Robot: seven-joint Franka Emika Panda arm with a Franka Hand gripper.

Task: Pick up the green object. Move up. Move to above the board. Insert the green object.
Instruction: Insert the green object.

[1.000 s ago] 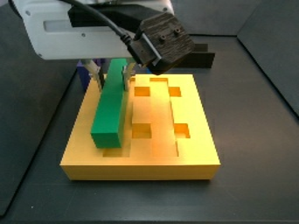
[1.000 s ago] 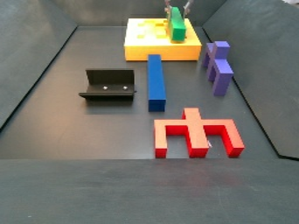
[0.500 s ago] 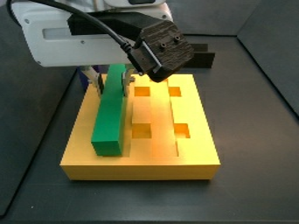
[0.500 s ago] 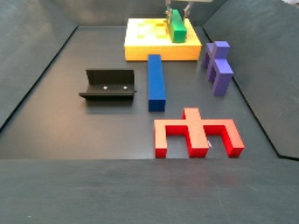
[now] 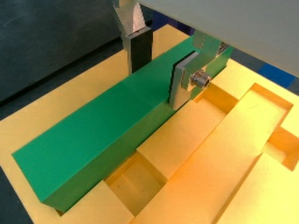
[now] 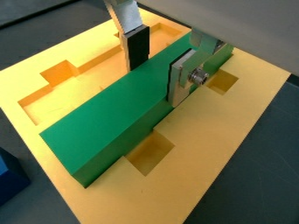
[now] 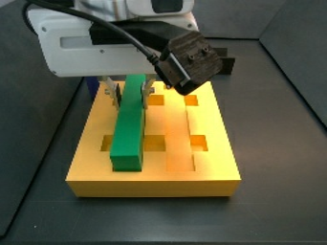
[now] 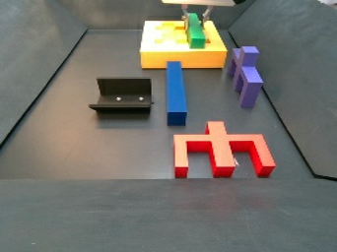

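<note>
Change since the earlier frames: the green bar had shifted slightly toward the board's middle, and by the side view it now lay over the left row of square holes; its near end looked lower and flatter than before. The arm housing had also come further over the board.

Tool: clamped on the green bar near the bar's far end, one silver finger pressed to one long side, the other finger with its dark pad against the opposite side. Both wrist views showed the same grip.

Arm pose: reaching down from above the board's far end, wrist camera block tilted toward the board's right side, cable looped across the housing.

Green bar: lengthwise along the board, over a groove; whether it was seated or just above the board could not be told.

Board: at the far end of the tabletop.

Other items, relative to the board, in the side view:
- blue bar, just in front;
- fixture, in front and left;
- purple pieces, beside its right edge;
- red piece, well in front.
</note>
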